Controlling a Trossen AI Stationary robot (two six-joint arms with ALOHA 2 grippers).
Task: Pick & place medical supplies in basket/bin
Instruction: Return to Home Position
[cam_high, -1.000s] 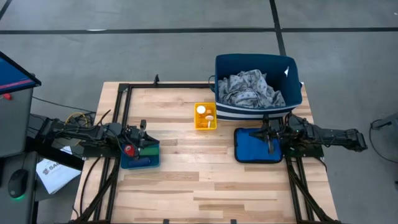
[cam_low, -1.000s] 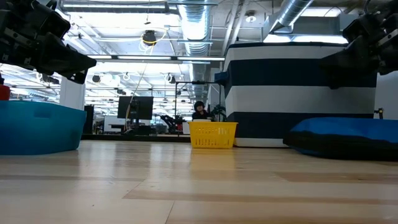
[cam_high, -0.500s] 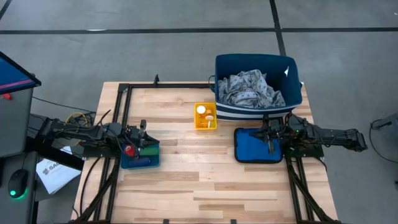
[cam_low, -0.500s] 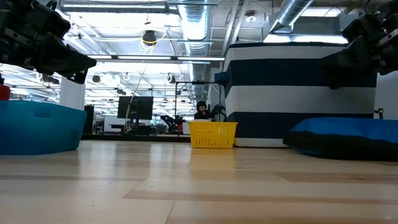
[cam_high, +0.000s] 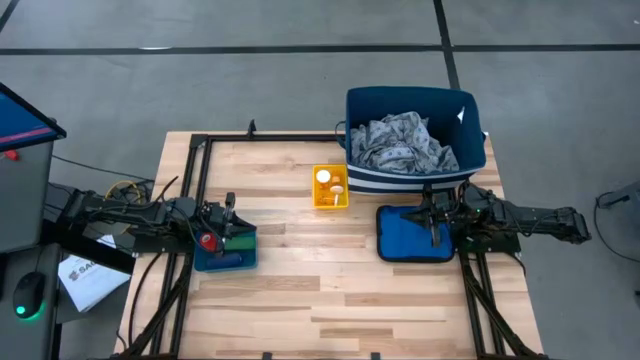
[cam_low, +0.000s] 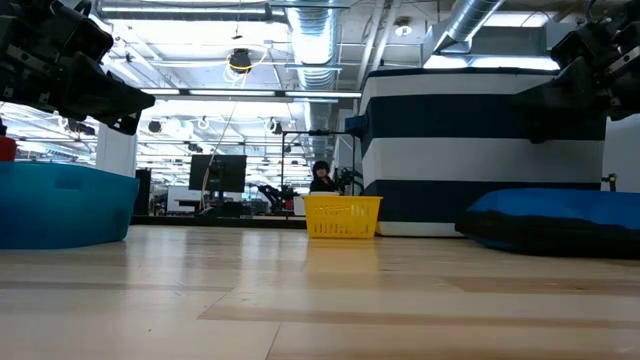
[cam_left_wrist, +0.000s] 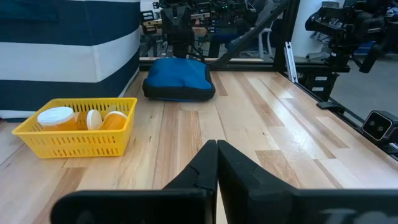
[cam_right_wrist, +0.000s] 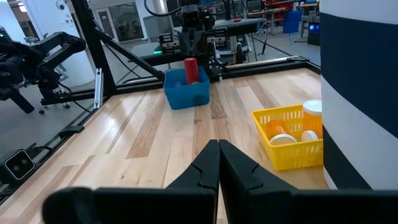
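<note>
1 yellow bin (cam_high: 331, 204) mid wood table (cam_high: 300, 290); person (cam_low: 321, 174) in bkgd.

Robotics lab: exposed ceiling ducts (cam_low: 315, 40), neighbouring robot arms (cam_left_wrist: 345, 28) beyond.

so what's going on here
Nothing is being handled right now. The left gripper is shut above the small blue bin, which holds a red cylinder, and the right gripper is shut above the blue pad. Orange pill bottles lie in the yellow basket, and the grey patterned cloth fills the blue and white bin.
</note>
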